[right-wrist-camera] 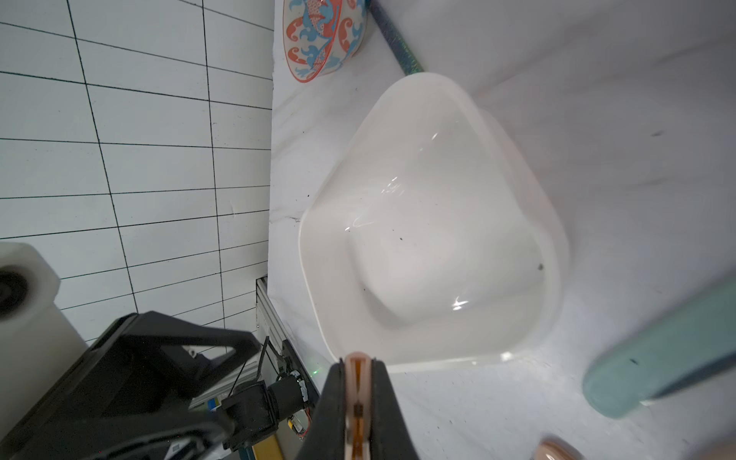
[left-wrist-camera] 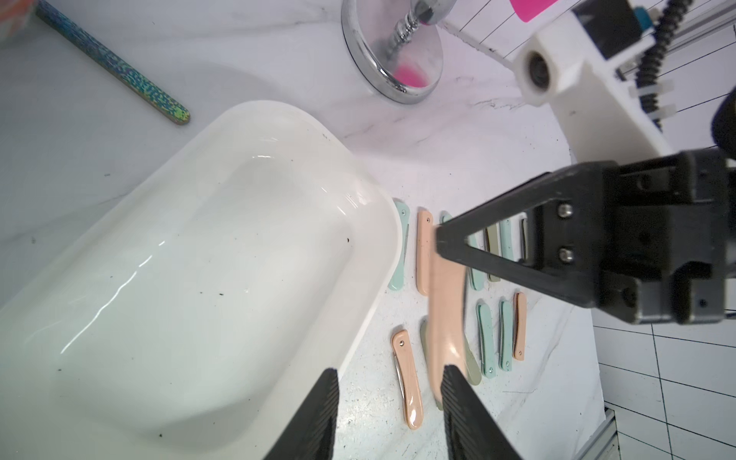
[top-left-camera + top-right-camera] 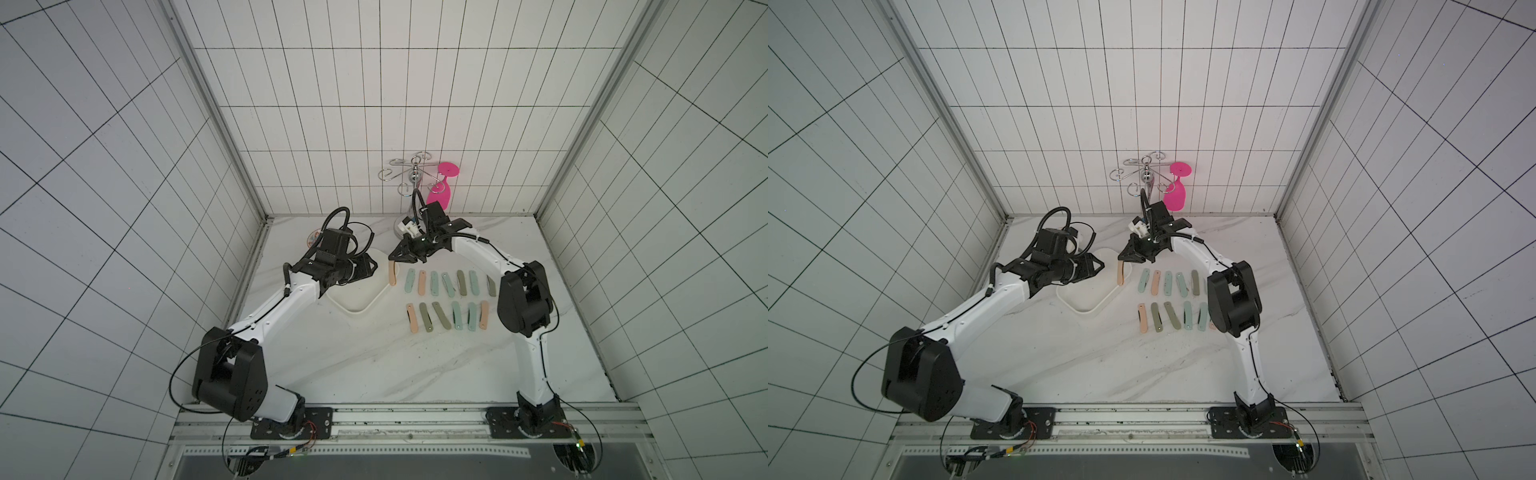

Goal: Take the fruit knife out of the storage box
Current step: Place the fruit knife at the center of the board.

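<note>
Fruit knife [image 3: 392,275]: peach-coloured, folded, hanging upright by its top end; outside the storage box, just beside the rim that faces the rows of knives. Whether its lower end touches the tabletop [image 3: 374,365] cannot be told.
Right pincer [image 3: 393,260]: clamped on the top end of the fruit knife; the right wrist view shows the handle pinched between both fingers [image 1: 382,402].
Left pincer [image 2: 389,370]: jaws moderately apart, gripping nothing, over the storage box near the same rim; the knife's lower end shows just beside one finger.
Storage box [image 3: 356,310]: shallow white tray, flat on the tabletop, partly under the left arm.
Folded knives [image 3: 434,283]: two rows on the tabletop beside the box, in mint, peach and olive.
Bowl [image 1: 318,40]: orange-and-blue pattern, at the far left corner.
Speckled stick [image 2: 111,67]: blue-green, lying between bowl and box.
Chrome rack [image 3: 411,174]: at the back wall, with a pink glass [image 3: 440,193] hung upside down.
</note>
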### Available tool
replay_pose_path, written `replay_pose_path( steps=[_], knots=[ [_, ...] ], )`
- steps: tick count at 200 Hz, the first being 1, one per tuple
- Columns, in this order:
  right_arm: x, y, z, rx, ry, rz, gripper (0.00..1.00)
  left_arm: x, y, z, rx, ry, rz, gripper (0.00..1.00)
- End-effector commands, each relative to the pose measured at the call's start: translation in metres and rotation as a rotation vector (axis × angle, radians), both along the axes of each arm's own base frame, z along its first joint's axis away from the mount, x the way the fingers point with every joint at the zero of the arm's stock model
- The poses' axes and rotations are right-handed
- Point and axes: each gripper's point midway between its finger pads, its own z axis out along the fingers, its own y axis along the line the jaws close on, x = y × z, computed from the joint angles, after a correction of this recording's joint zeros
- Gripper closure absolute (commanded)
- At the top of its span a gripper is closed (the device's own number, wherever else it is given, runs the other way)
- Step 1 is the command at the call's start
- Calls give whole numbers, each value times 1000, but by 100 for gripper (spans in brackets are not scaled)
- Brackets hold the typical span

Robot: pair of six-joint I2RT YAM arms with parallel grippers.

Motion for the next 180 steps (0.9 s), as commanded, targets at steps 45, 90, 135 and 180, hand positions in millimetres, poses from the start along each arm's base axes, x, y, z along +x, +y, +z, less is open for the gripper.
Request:
replay_pose_path(
  steps=[45, 90, 135, 180],
  knots=[
    [-56, -168, -29, -531, 76, -141, 100, 4, 3, 6, 27, -38, -19, 55],
    [-81, -264, -46, -885, 125, -256, 100, 5, 0, 7, 24, -49, -40, 55],
    [-95, -312, -70, -1156, 157, -262, 100, 1, 0, 1, 22, -36, -51, 55],
    [-93, -333, -94, -1294, 170, -254, 100, -2, 0, 0, 23, -34, -62, 55]
  ],
)
